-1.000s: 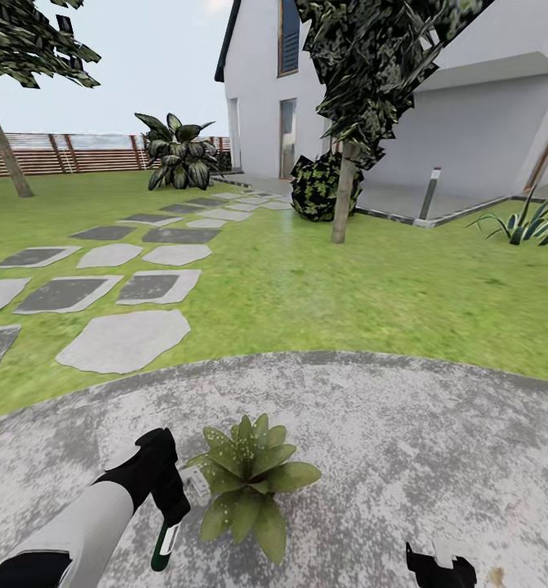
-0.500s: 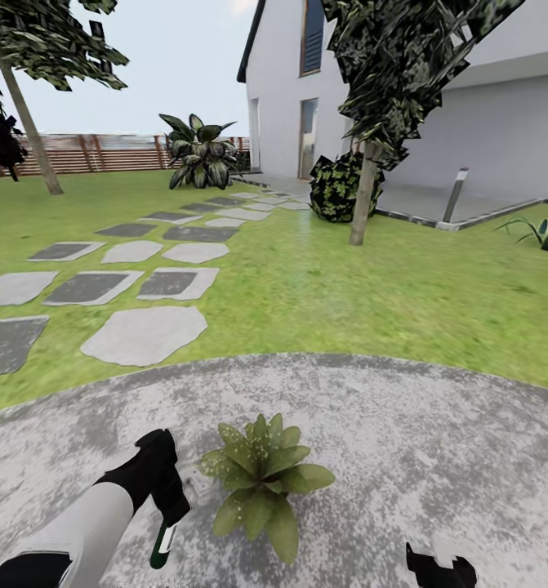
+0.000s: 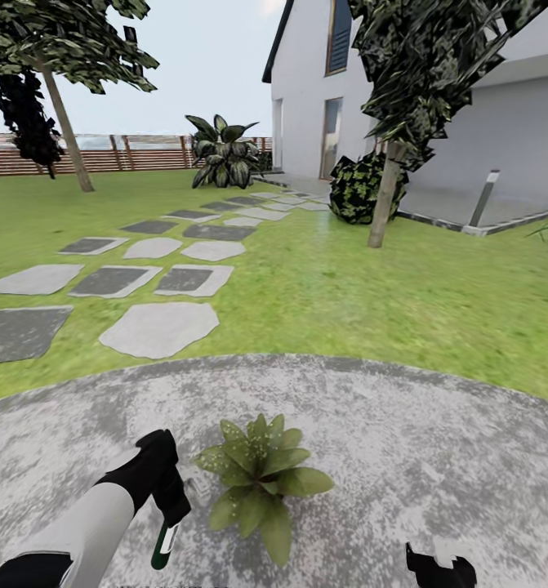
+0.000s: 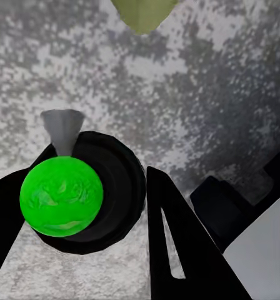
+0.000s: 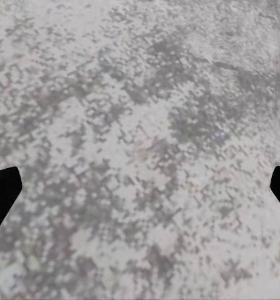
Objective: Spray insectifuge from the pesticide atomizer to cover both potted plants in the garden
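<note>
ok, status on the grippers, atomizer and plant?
Left gripper shut on pesticide atomizer, nozzle beside potted plant. Right gripper open over bare patio. Nothing in the way.

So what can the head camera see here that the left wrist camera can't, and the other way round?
Head view alone: the whole potted plant, lawn, stepping stones, house, fence and the atomizer's white label band. Left wrist view alone: the bottle's bright green end and grey nozzle, close up between the fingers. Shared: the left gripper holding the atomizer over the grey patio, beside the plant's leaves.
</note>
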Robot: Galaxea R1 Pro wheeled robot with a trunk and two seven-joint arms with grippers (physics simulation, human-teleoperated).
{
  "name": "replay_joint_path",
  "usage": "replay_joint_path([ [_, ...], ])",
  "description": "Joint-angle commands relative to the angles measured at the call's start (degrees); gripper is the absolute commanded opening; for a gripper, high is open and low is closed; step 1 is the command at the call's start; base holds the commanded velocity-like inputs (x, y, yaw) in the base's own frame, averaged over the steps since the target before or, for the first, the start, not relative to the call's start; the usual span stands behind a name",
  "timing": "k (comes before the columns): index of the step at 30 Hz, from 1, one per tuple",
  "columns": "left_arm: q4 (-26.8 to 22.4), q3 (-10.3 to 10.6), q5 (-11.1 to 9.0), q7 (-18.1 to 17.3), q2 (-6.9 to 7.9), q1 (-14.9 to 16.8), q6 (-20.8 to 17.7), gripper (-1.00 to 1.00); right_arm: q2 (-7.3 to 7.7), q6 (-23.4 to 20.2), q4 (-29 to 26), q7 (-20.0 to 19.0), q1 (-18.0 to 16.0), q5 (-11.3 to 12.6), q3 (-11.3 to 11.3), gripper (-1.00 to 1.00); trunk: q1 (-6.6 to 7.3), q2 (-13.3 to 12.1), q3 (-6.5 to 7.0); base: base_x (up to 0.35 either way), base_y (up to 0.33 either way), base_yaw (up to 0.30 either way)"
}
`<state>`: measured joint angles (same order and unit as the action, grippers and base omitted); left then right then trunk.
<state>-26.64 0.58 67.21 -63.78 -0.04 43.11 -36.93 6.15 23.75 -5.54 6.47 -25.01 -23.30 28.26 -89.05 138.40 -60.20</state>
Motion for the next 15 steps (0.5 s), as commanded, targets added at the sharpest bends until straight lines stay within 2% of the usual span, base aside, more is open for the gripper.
replay_joint_path([
  [1, -0.11, 0.05, 0.21, -0.38, -0.01, 0.03, -0.51, -1.00, 0.00, 0.17, 0.09, 0.25, -0.04, -0.60, 0.31, 1.00, 0.01, 0.02, -0.05, 0.000, -0.271, 0.221],
  [7, 0.05, 0.04, 0.20, -0.38, -0.04, 0.02, -0.49, -1.00, 0.00, 0.17, 0.10, 0.27, -0.04, -0.60, 0.31, 1.00, 0.01, 0.02, -0.05, 0.000, -0.220, 0.266],
  [12, 0.78, 0.04, 0.06, -0.41, -0.04, -0.38, -0.38, -1.00, 0.00, 0.19, 0.10, 0.27, -0.04, -0.60, 0.31, 1.00, 0.01, 0.02, -0.05, 0.000, -0.022, 0.262],
  [15, 1.22, 0.12, 0.03, -0.61, -0.17, -2.15, -0.04, -1.00, 0.02, 0.16, 0.09, 0.27, -0.04, -0.60, 0.33, 1.00, 0.01, 0.02, -0.05, 0.000, -0.002, 0.058],
])
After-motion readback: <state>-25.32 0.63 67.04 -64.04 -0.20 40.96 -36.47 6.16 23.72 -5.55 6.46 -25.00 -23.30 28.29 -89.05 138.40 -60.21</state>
